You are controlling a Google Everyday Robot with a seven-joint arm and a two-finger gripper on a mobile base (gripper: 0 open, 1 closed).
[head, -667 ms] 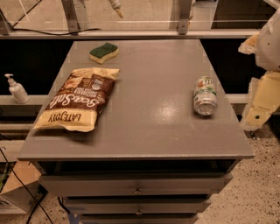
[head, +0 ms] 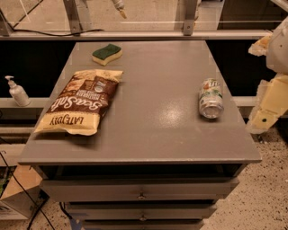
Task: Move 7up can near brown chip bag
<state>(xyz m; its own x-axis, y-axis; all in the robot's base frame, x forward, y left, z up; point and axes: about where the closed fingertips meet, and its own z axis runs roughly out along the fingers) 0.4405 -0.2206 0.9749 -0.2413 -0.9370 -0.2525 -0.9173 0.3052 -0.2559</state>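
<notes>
Camera view, one 7up can (head: pixel 210 98), one brown chip bag (head: pixel 81 102), one sponge (head: pixel 107 53), gripper (head: pixel 119 8) right edge, state unclear

The one camera looked down on the surface (head: pixel 153 90) from its front, fairly near. The hand (head: pixel 264 117) hung at the view's right edge.

Pale arm (head: pixel 280 45) entering at the right edge of view, cream hand (head: pixel 266 105) hanging below it, angled down-left
</notes>
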